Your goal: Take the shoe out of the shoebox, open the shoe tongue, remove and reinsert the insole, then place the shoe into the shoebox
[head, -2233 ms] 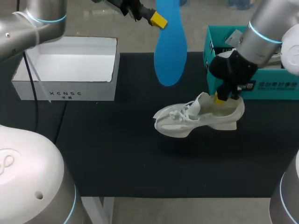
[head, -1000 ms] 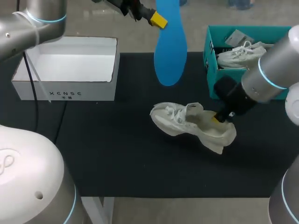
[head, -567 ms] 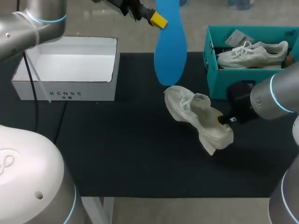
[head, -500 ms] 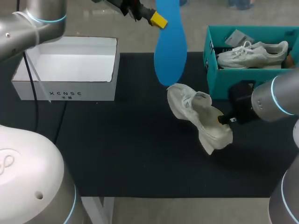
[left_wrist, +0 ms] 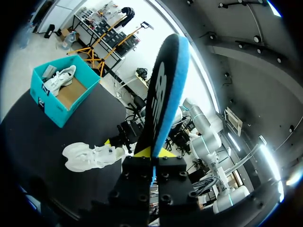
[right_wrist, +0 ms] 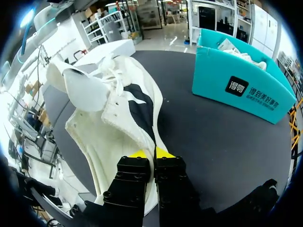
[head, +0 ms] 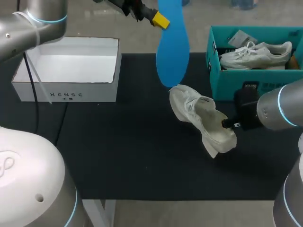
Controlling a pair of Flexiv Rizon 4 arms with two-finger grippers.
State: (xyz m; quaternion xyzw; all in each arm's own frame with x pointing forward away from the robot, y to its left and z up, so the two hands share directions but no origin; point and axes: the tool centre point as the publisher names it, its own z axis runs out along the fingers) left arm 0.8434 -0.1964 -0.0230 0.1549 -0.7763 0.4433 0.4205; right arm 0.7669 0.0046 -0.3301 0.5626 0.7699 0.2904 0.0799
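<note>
This looks like a robotics laboratory or a test room for robots, not a home or a shop. Two grey industrial arms with lit blue rings at the joints, the left arm (head: 40, 21) and the right arm (head: 284, 111), work at one table (head: 118, 156) covered with a plain black mat. An open white box (head: 71, 71) and an open teal shoebox (head: 246, 85) are set out on it like trial items.

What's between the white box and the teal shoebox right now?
Head view: the blue insole hanging from the left tool, and under its tip the toe of the white shoe; otherwise bare black mat.
</note>
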